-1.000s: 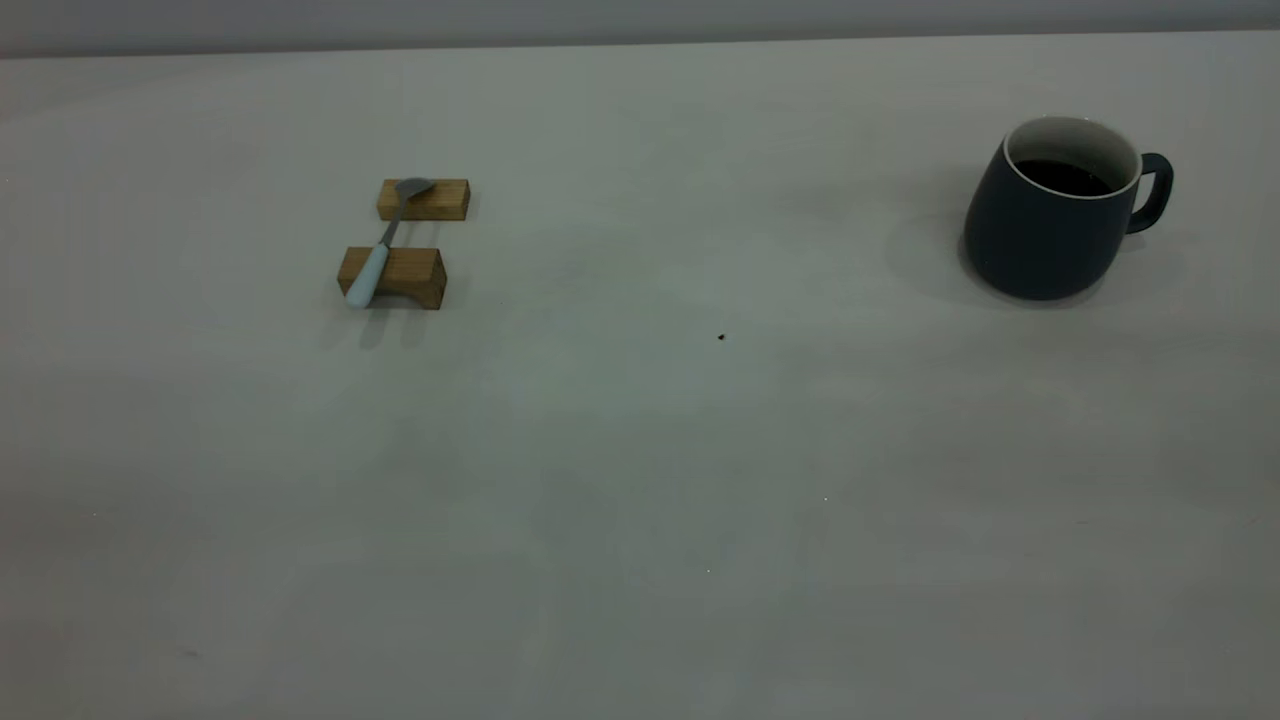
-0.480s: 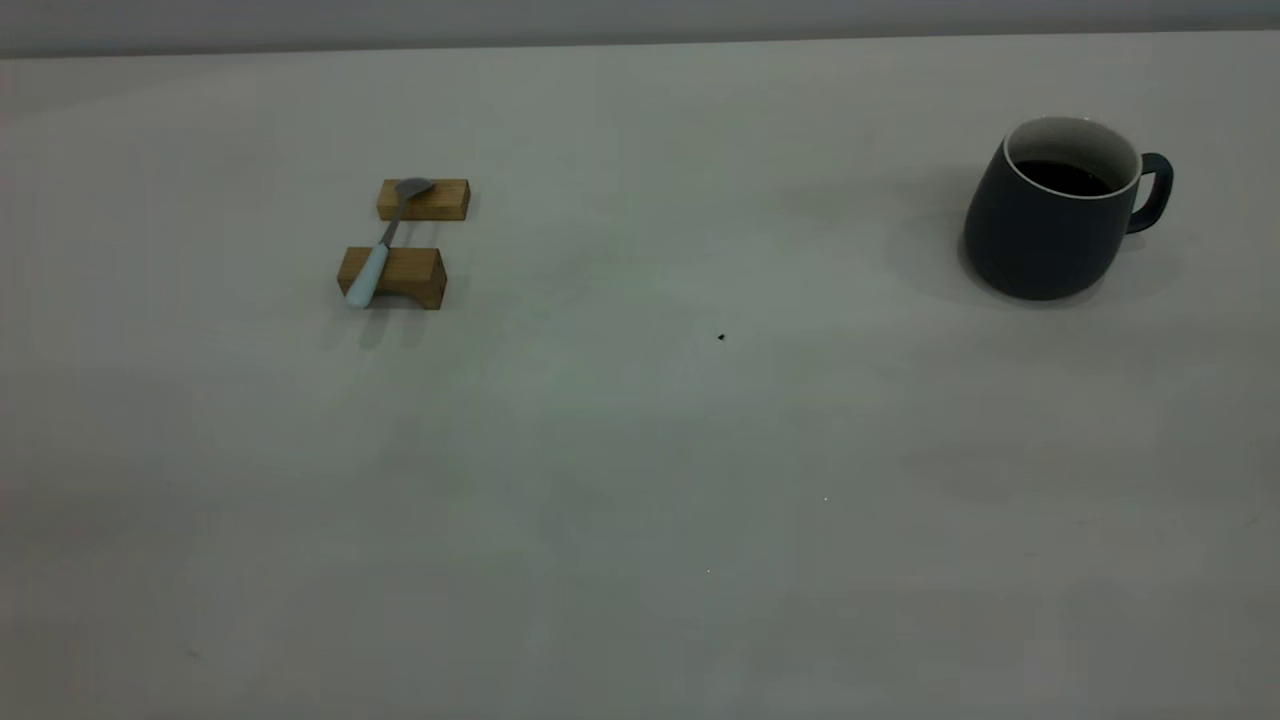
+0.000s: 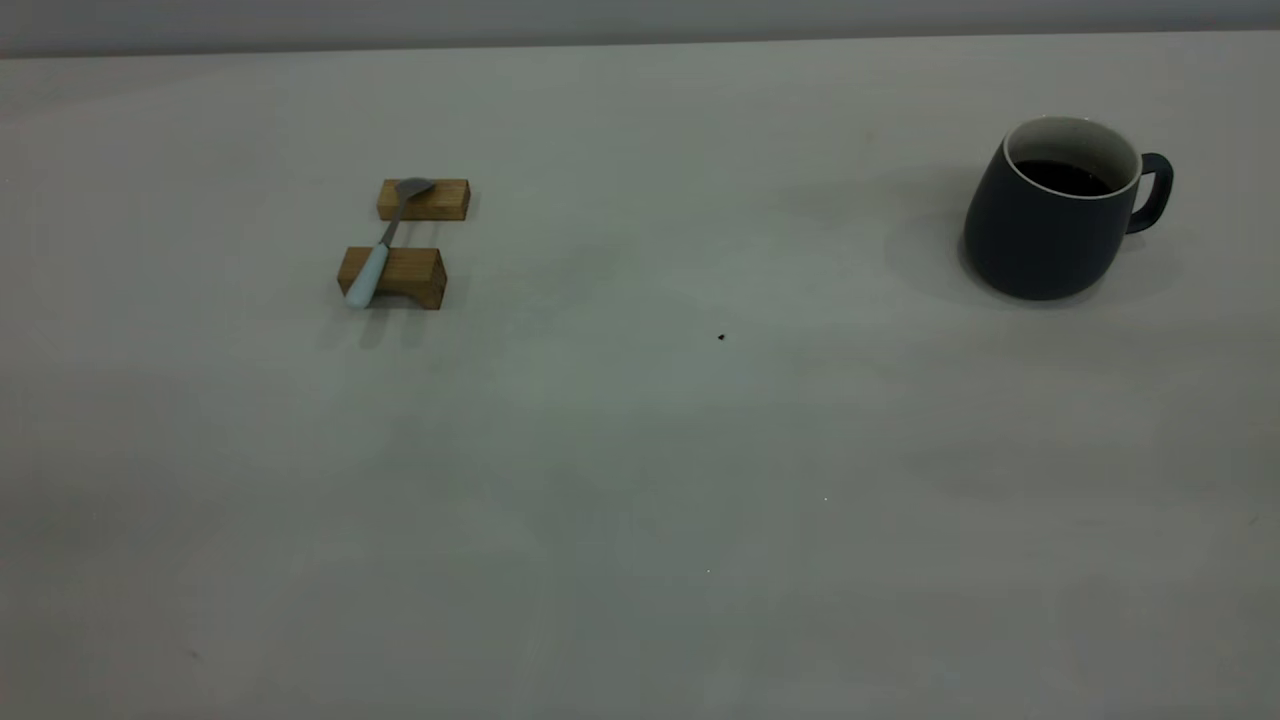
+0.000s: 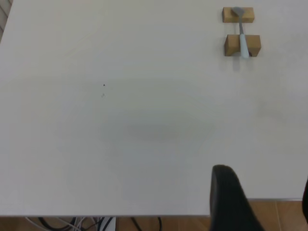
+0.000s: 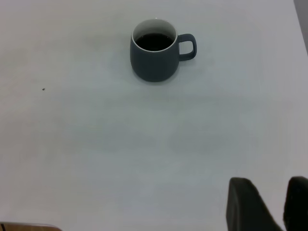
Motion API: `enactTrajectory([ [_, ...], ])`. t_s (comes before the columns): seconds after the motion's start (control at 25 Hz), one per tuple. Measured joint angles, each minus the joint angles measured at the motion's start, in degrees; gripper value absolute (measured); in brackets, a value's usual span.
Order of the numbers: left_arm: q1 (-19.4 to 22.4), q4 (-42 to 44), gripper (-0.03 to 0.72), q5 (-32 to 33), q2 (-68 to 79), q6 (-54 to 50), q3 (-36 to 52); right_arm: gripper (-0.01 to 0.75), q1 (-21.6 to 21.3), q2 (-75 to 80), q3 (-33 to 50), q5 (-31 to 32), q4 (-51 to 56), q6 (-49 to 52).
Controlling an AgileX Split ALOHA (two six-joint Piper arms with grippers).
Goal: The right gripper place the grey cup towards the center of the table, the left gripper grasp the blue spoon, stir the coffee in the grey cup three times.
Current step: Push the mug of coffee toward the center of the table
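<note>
The rounded dark slate-grey mug with the loop handle, the grey cup [image 3: 1048, 215], stands upright at the upper right of the exterior view, its handle turned toward the right edge of the frame, and the nearly black coffee [image 3: 1065, 178] sits well below its thin white rim. It is a long way out from the middle of the plain off-white table [image 3: 640, 480], so the first step, shifting it toward the center, looks not yet done.

Over at the upper left of that view, the small teaspoon with the pale blue handle and grey metal bowl, the blue spoon [image 3: 378, 252], lies bridged across two small wooden blocks [image 3: 400, 275]: bowl on the farther block, handle across the nearer one. I'd judge that propping is deliberate, since it keeps the handle off the surface and leaves room for fingers to close around it.

A tiny dark speck [image 3: 721, 337] marks the bare stretch between spoon and cup.

Neither arm shows in the exterior view. In the left wrist view the left gripper [image 4: 262, 202] hangs over the table's near edge, well apart from the spoon, fingers spread with nothing between them. In the right wrist view the right gripper [image 5: 272, 207] shows two dark fingers with a narrow gap between them, holding nothing, and the cup is well ahead of it.
</note>
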Motion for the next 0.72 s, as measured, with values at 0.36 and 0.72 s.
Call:
enactTrajectory([
  [0.36,0.0,0.0,0.446,0.0,0.0,0.0,0.0,0.24,0.0,1.33,-1.88,-3.12,1.0,0.0],
  [0.72,0.0,0.0,0.446,0.0,0.0,0.0,0.0,0.448,0.0,31.96,-9.95,-12.81,0.56,-1.58],
])
